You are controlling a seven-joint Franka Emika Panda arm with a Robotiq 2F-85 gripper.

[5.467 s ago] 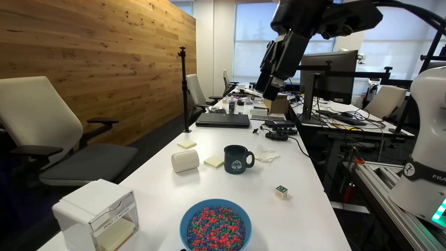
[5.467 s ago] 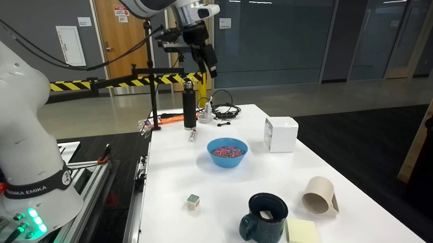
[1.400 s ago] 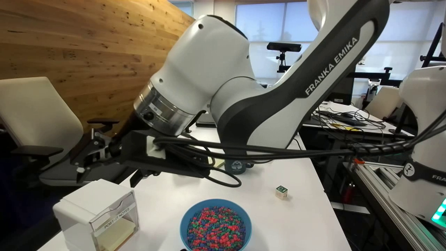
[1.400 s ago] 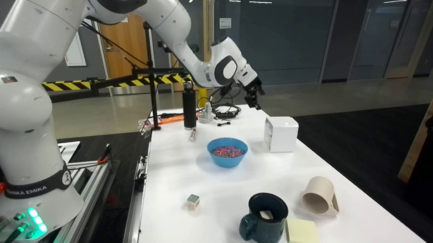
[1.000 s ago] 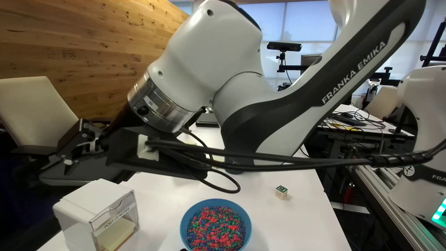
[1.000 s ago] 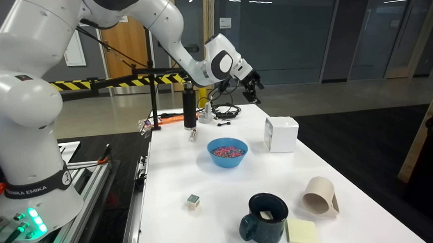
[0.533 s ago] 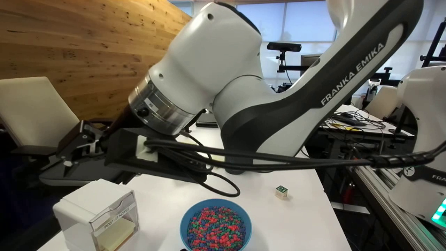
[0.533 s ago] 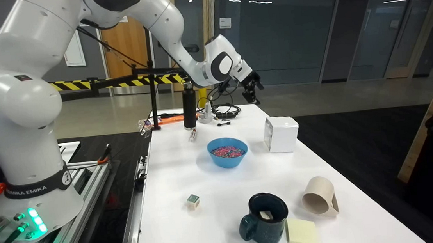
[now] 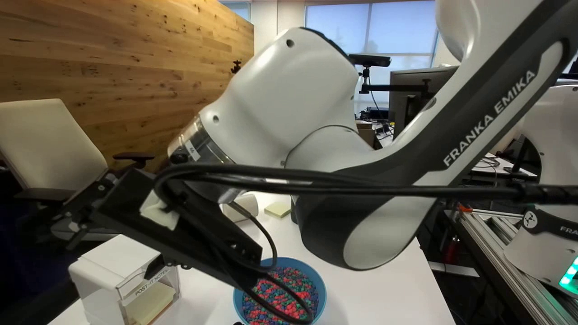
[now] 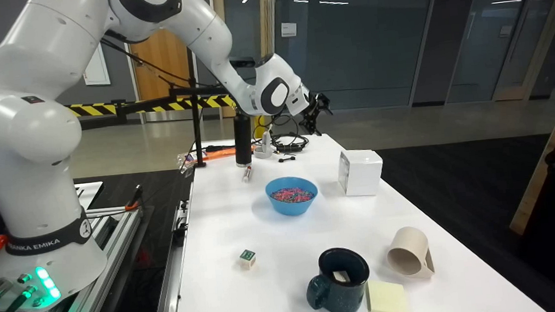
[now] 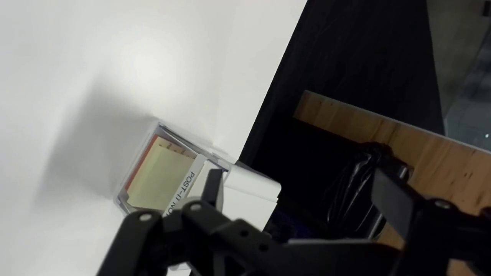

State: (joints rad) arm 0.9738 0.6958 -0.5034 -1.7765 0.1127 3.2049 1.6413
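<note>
Near the white Post-it box (image 11: 249,201), the empty end effector (image 11: 299,184), jaws wide apart.

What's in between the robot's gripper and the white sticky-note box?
Just air! An exterior view shows it: the open gripper hangs apart from the white sticky-note box, with no object in the gap.

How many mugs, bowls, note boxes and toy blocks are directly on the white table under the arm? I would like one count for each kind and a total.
Dark green mug and beige mug: 2 mugs
Blue bowl: 1 bowl
White note box: 1 box
Toy block: 1 block
Total: 5
</note>
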